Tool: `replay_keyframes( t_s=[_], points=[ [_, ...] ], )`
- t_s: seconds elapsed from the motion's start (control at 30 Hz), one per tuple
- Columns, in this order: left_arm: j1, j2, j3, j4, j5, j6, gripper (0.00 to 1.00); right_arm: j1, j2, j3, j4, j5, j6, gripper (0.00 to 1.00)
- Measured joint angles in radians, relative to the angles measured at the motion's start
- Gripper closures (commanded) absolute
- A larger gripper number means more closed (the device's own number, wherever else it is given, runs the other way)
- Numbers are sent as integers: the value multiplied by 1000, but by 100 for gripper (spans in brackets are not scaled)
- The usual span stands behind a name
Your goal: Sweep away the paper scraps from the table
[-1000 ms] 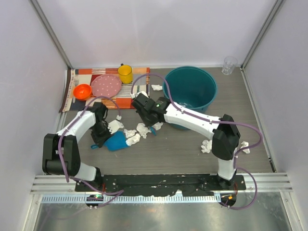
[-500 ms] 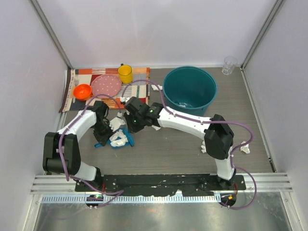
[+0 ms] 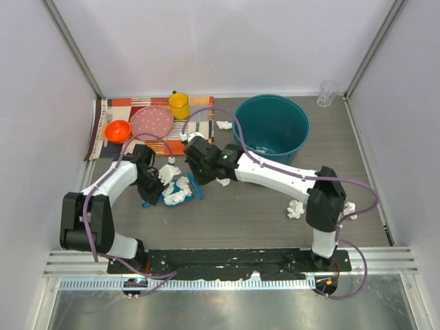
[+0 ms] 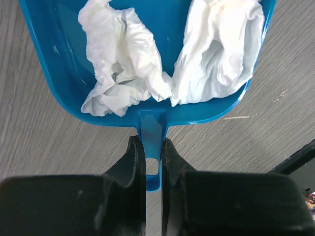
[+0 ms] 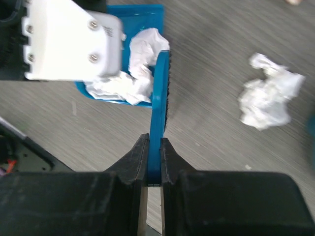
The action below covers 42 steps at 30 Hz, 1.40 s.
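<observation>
My left gripper is clamped tight on the handle of the blue dustpan, which carries at least three paper scraps. My right gripper pinches the blue brush by its handle, jaws nearly closed. The bristles are at the pan's mouth, perhaps touching it. On the table, one wad sits at nine o'clock of the teal bucket, and another wad at its five o'clock.

Paper scraps 6+; 1 ea: bucket, dustpan, brush, cup, plate, bowl, glass, mat.
</observation>
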Motion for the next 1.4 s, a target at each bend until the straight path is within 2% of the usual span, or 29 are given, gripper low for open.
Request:
replay_keyframes(
  t_s=[0.23, 0.5, 0.6, 0.9, 1.2, 1.4],
  points=[
    [0, -2, -2, 30, 71, -18, 100, 0, -183, -59, -155, 185, -20, 99],
    [0, 3, 61, 11, 129, -58, 100, -3, -319, -69, -210, 251, -20, 99],
    [0, 7, 160, -31, 127, -108, 100, -6, -351, -104, -210, 252, -21, 99],
    [-14, 97, 552, -154, 115, -221, 100, -8, -510, -393, -127, 135, -26, 99],
    [-133, 247, 923, -261, 50, -318, 100, 5, -663, -579, -29, -18, -43, 99],
    [-199, 301, 1118, -293, 25, -376, 100, 18, -779, -687, 4, -149, -71, 99]
  ],
)
